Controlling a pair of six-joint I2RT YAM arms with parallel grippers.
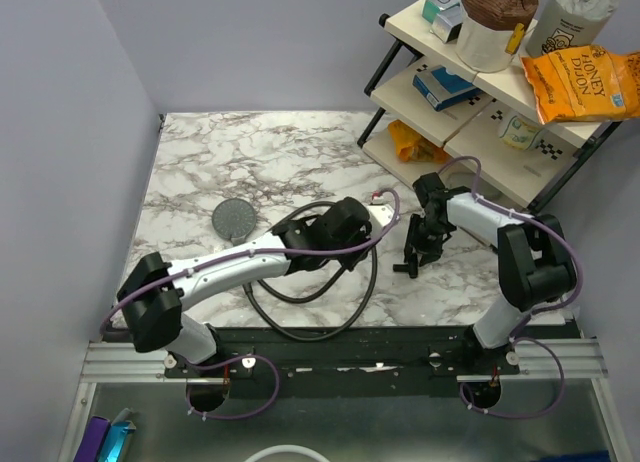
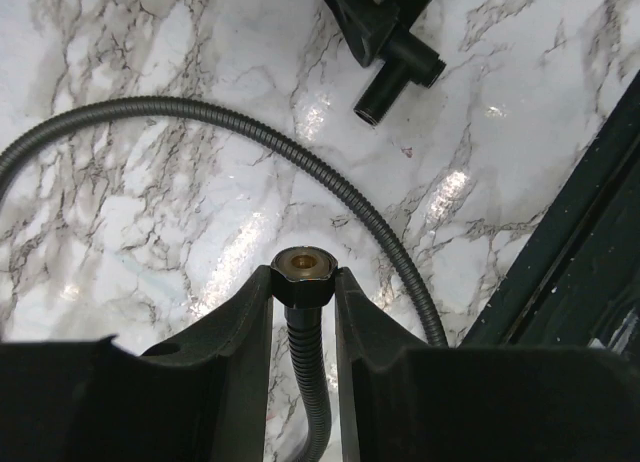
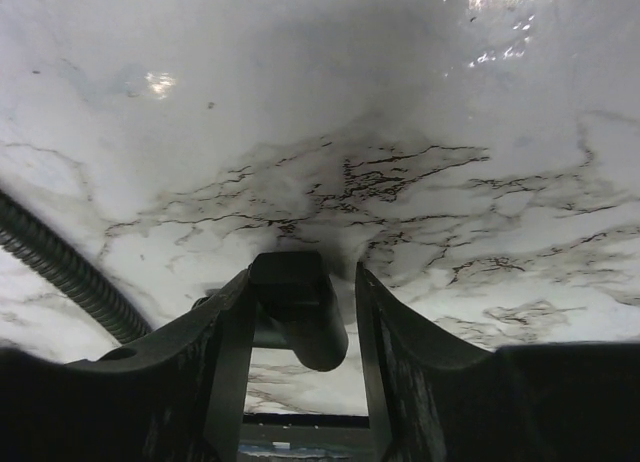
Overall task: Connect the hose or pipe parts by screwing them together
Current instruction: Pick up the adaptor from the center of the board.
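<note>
From above we count one shower head (image 1: 232, 219) lying on the marble table (image 1: 200, 162) and one looped hose (image 1: 318, 334). Left wrist: the left gripper (image 2: 303, 278) is clamped on the hose's brass nut (image 2: 303, 266) (unseen overhead). Right wrist: the right gripper (image 3: 300, 275) straddles one dark fitting (image 3: 305, 327); we cannot tell whether it pinches.

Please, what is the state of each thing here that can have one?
Left pincer: shut on nut.
Nut: clamped, not screwed on.
Hose: lying curled on table.
Right pincer: around pipe part, grip unclear.
Pipe part: joined to nothing.
Shower head: lying on table, untouched.
</note>
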